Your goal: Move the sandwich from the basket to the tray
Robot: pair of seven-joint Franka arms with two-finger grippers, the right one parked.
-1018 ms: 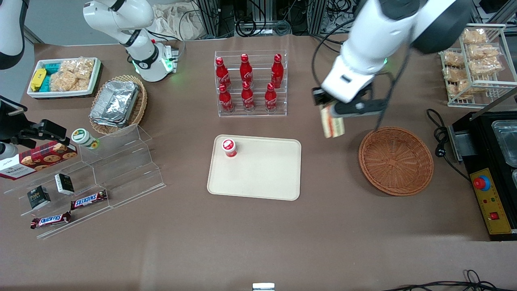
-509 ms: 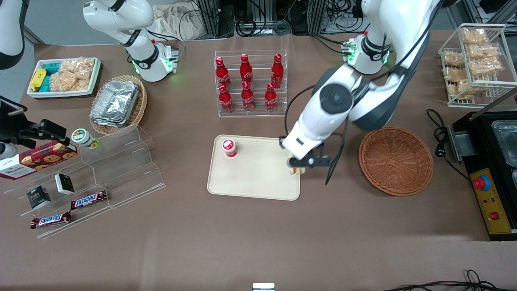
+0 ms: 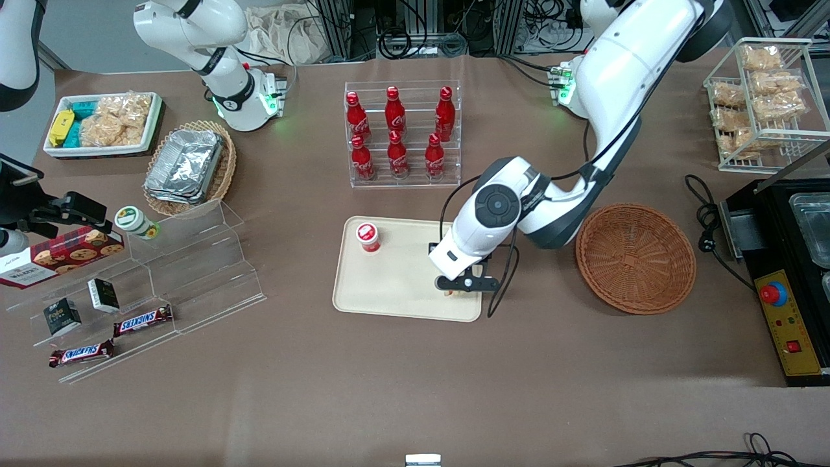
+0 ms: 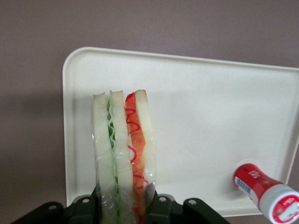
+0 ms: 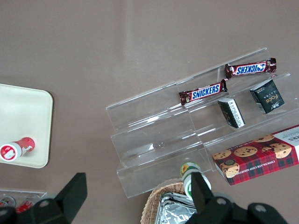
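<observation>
The cream tray lies on the brown table in the front view; it also shows in the left wrist view. My left gripper hangs low over the tray's corner nearest the basket and the front camera. It is shut on the sandwich, a wrapped white-bread wedge with green and red filling, held upright above the tray. In the front view only a sliver of the sandwich shows under the gripper. The round reddish-brown basket sits empty beside the tray, toward the working arm's end.
A small red bottle with a white cap stands on the tray at its corner farthest from the gripper; it also shows in the left wrist view. A clear rack of red cola bottles stands farther back. A black appliance sits beside the basket.
My left gripper carried the sandwich from high up, back and left of the basket, over to the tray, then lowered toward the tray's near corner. The basket and the bottle stayed put.
</observation>
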